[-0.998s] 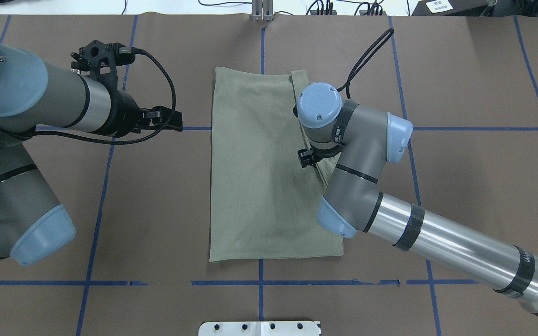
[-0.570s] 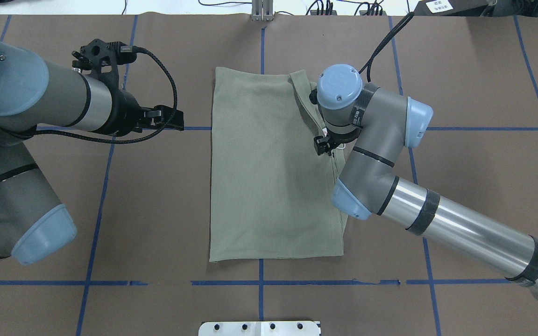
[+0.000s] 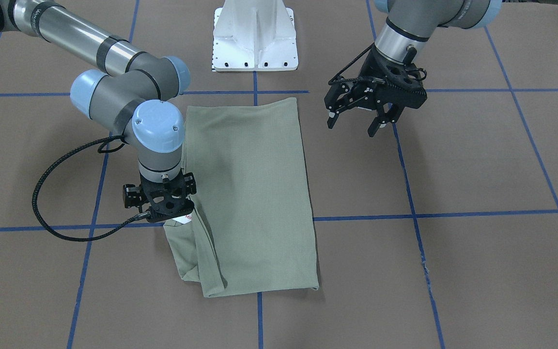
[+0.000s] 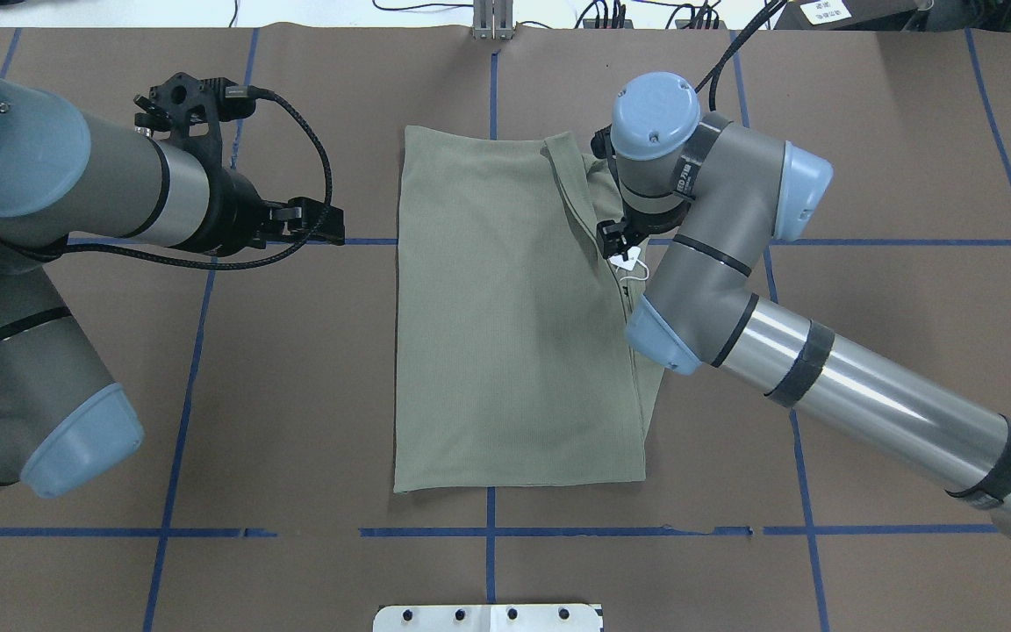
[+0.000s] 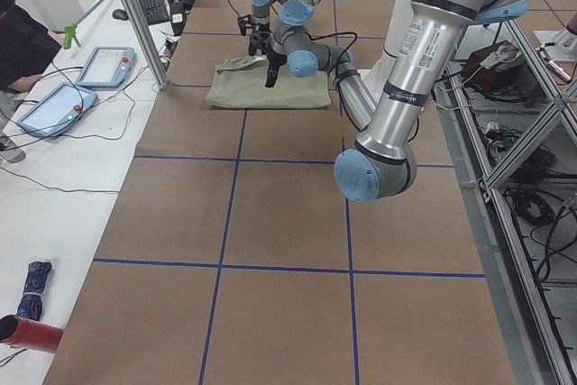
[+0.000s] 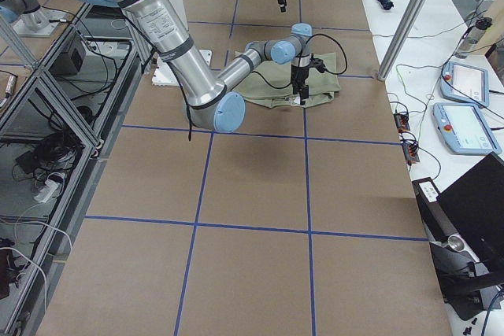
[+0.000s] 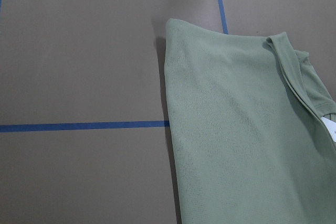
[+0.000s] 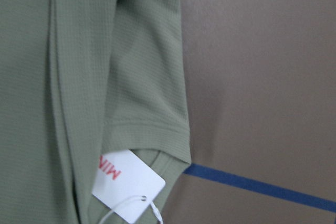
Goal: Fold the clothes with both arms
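Brown paper-covered desk (image 4: 909, 351), gridded with blue tape lines (image 4: 207, 532); white base plate (image 3: 255, 34) at the top centre of the front-facing view.

- Shirt (image 4: 505, 325): green, lying flat in the centre of the overhead frame, already narrowed to a long rectangle. Long axis runs top to bottom of that frame. Left long edge is clean and straight. Right long edge is untidy, with a loose fold and a short cuffed sleeve end (image 8: 152, 129) poking out toward the upper right.
- Tag (image 4: 627, 262): white with red letters, lying out at the right edge just under the right wrist.
- Right pincer (image 4: 615, 244): points straight down over the shirt's right edge, in the upper half. Its own camera shows cloth, tag and bare desk with a blue tape line; it is spread, not holding cloth.
- Left pincer (image 3: 350, 128): fingers spread wide, empty, raised off the desk. It sits left of the shirt in the overhead frame, level with its upper part, with bare desk between.

Judgement: the right arm is much the nearer. The next fold likely goes across the long axis, so the left pincer must first cross to the shirt's left edge
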Action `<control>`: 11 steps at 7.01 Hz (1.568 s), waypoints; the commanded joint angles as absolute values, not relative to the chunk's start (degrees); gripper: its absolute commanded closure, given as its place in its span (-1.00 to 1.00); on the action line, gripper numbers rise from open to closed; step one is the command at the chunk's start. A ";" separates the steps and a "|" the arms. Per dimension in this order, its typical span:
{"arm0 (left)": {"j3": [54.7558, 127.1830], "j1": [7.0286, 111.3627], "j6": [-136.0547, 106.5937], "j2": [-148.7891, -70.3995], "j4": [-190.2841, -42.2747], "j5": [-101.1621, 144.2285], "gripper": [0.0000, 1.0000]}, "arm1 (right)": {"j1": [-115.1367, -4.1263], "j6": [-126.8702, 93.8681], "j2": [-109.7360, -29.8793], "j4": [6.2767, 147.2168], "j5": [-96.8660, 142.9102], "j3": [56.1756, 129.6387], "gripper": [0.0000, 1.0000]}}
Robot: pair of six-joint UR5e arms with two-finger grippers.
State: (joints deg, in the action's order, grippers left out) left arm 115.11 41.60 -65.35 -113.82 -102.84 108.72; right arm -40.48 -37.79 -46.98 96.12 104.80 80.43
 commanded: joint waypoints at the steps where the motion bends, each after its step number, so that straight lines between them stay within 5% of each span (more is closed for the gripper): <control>1: 115.05 41.92 -64.95 -113.64 -102.83 108.72 -1.00 | -40.69 -37.97 -38.71 92.67 104.77 70.37 -1.00; 3: 115.05 42.01 -64.95 -113.47 -102.83 108.72 -1.00 | -40.69 -38.06 -36.84 84.47 104.59 62.60 -1.00; 11: 114.87 42.28 -64.86 -113.82 -102.83 108.72 -1.00 | -41.65 -36.14 -37.18 84.20 104.59 60.56 -1.00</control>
